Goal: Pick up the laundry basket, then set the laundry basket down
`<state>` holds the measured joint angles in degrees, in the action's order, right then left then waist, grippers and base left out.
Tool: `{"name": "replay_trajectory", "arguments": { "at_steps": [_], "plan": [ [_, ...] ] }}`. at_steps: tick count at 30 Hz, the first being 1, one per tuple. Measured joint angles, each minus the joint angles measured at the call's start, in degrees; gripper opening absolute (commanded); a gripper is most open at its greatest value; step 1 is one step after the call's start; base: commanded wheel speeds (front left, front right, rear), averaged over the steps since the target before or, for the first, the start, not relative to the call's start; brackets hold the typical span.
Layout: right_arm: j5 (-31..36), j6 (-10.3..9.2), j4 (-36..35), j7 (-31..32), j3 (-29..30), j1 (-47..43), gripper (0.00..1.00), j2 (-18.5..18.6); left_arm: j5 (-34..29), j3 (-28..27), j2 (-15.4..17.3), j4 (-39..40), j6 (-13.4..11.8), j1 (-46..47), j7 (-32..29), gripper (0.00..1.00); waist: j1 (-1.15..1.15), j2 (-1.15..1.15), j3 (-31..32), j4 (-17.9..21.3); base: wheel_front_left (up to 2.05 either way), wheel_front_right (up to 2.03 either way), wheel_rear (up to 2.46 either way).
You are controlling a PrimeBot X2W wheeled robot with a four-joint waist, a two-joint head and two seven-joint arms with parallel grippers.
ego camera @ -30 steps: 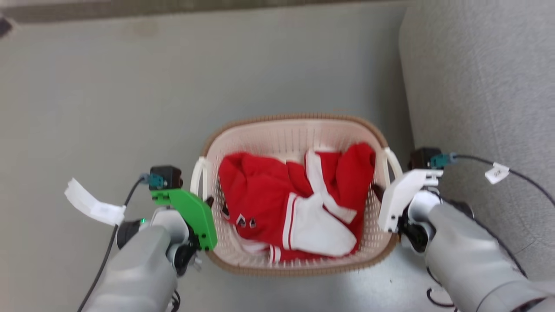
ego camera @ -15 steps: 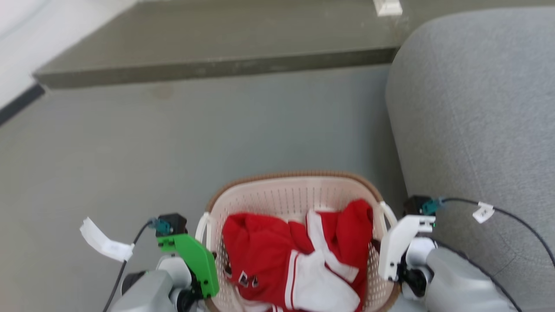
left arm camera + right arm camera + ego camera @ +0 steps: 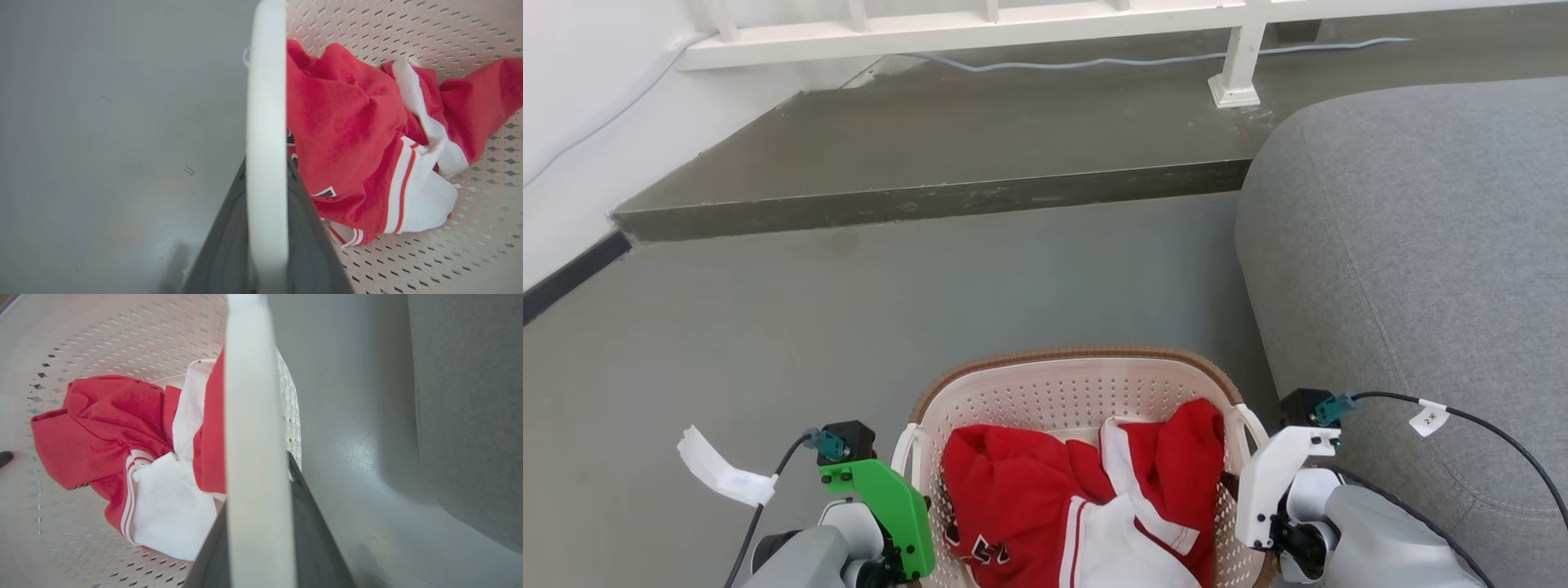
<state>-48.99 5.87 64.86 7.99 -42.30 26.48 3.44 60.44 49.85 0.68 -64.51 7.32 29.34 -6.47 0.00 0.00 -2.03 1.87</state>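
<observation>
The left gripper has its two dark fingers closed on the white loop handle on one side of the laundry basket, one finger on each side of the band, which runs straight up between them. The right gripper is clamped the same way on the opposite handle, a dark finger showing on either side of the pale strip. The basket spans the gap between the two sets of jaws, its cream perforated walls topped by a brown woven-look rim. Its base hangs clear of the floor. Inside, between the two grips, lies a crumpled red garment with white panels and thin red-and-white stripes; it covers most of the basket's bottom and leans against the wall nearest the right jaws. Just behind the left jaws sits a bright green wrist bracket with a small dark block and a cable carrying a white paper tag. Behind the right jaws is a matching white bracket, and its cable also carries a small tag. Outward from the left jaws, smooth grey floor spreads away. Close beside the right jaws rises the rounded side of a grey fabric sofa. Ahead of both grippers, beyond the basket, the floor meets a low, darker raised step, with a white railing and a pale cable on it.
</observation>
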Motion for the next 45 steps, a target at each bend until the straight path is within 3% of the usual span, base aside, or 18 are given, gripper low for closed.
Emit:
{"name": "replay_trajectory", "arguments": {
  "at_steps": [30,45],
  "plan": [
    [-2.3,-0.01,-0.7,0.2,-2.5,0.0,0.00,0.5,2.0,1.2,0.0,-0.3,0.0,0.0,-0.1,0.00,0.00,0.00,-0.6,0.3,0.00,0.00,0.00],
    [-2.5,-0.01,-2.3,-1.4,-2.7,4.9,0.00,2.2,2.0,1.4,0.0,0.5,-0.8,5.1,1.5,0.00,0.00,0.00,-7.2,0.3,0.00,0.00,0.00]
  ]
}}
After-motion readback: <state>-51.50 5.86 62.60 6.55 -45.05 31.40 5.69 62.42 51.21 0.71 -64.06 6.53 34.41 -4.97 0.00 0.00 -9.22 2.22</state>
